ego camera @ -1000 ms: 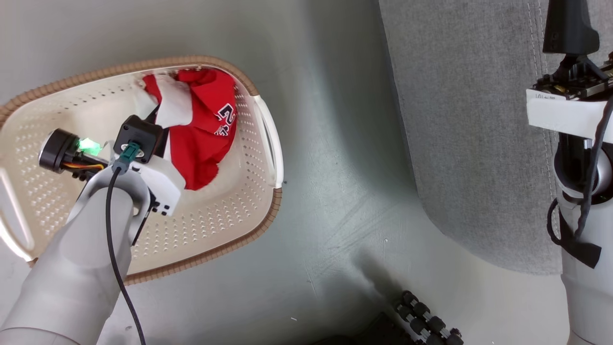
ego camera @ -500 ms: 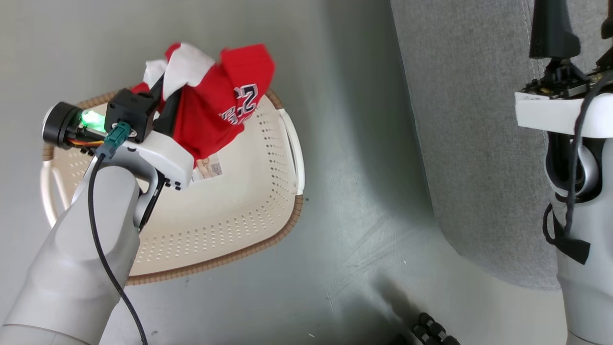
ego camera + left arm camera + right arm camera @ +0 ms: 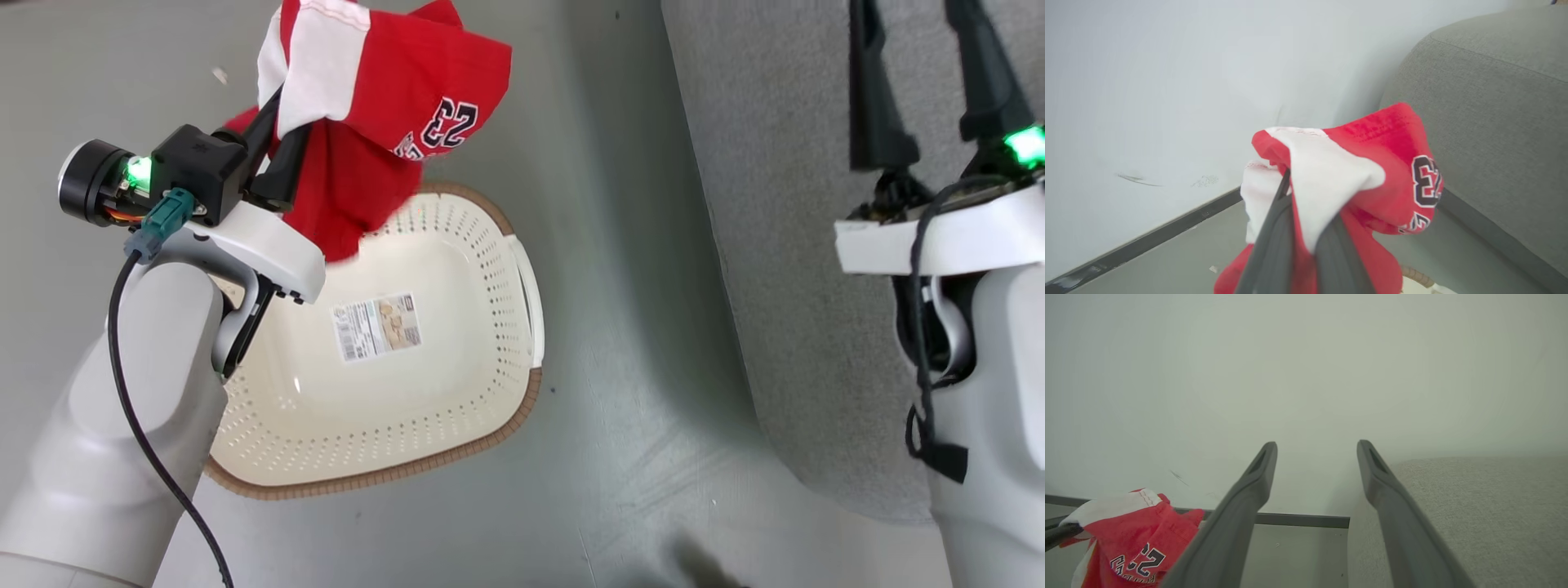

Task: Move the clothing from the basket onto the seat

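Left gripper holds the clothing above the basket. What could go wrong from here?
1. The left gripper pinches the clothing at one bunched fold; it may slip onto the floor short of the seat.
2. Its hanging edge looks near the basket rim and might snag.
3. The open right gripper by the seat may block the swing.

smooth grey-green floor (image 3: 637, 457) down here, plain pale wall (image 3: 1167, 81) behind with a dark skirting strip (image 3: 1298, 520) along its foot, light grey sofa (image 3: 784, 245) standing on the right.
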### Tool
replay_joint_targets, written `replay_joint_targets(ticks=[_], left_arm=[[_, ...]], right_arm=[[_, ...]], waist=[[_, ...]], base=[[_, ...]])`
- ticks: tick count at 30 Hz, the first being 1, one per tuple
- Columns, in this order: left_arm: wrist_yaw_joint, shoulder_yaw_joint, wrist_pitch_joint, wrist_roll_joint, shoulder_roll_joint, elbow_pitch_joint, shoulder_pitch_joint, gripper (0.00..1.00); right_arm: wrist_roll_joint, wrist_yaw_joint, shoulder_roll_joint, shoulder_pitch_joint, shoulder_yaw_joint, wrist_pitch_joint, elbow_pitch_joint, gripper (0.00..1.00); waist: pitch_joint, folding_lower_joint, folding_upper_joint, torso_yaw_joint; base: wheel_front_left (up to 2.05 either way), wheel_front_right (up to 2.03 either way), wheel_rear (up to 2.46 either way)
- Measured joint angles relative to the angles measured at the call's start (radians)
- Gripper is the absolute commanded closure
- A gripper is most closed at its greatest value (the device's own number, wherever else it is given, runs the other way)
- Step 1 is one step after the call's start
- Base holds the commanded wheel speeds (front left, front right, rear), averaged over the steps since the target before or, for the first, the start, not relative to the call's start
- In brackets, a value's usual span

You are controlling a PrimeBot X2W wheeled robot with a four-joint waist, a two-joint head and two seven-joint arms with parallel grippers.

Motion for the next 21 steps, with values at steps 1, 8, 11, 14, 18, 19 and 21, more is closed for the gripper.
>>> replay_joint_targets(ticks=[1, 8, 11, 14, 18, 19, 21], left_arm=[[-0.001, 0.0, 0.0, 0.0, 0.002, -0.005, 0.0, 1.0], [-0.019, -0.015, 0.028, -0.001, 0.019, -0.035, 0.0, 1.0], [-0.022, -0.023, 0.046, -0.002, 0.018, -0.048, 0.002, 1.0], [-0.031, -0.034, 0.06, -0.009, 0.016, -0.059, 0.005, 1.0], [-0.036, -0.053, 0.081, -0.019, 0.007, -0.083, 0.017, 1.0], [-0.036, -0.06, 0.088, -0.02, 0.005, -0.087, 0.023, 1.0], [-0.045, -0.072, 0.102, -0.028, 0.0, -0.095, 0.032, 1.0]], right_arm=[[-0.003, 0.0, 0.0, 0.008, 0.003, 0.0, 0.005, 0.0], [-0.035, 0.0, -0.001, 0.067, 0.047, 0.0, 0.046, 0.0], [-0.043, 0.0, -0.002, 0.085, 0.084, 0.0, 0.07, 0.0], [-0.057, 0.0, -0.002, 0.11, 0.119, 0.0, 0.09, 0.0], [-0.061, 0.0, -0.005, 0.132, 0.153, 0.0, 0.111, 0.0], [-0.061, 0.0, -0.007, 0.137, 0.164, 0.0, 0.119, 0.0], [-0.061, 0.0, -0.014, 0.143, 0.187, 0.0, 0.136, 0.0]], waist=[[-0.012, 0.0, 0.0, 0.003], [-0.108, 0.0, 0.0, 0.025], [-0.146, 0.0, 0.0, 0.034], [-0.183, 0.0, 0.0, 0.042], [-0.233, 0.0, 0.0, 0.053], [-0.246, 0.0, 0.0, 0.056], [-0.27, 0.0, 0.0, 0.061]], base=[[0.0, 0.0, 0.0], [0.0, 0.0, 0.0], [0.0, 0.0, 0.0], [0.0, 0.0, 0.0], [0.0, 0.0, 0.0], [0.0, 0.0, 0.0], [0.0, 0.0, 0.0]])
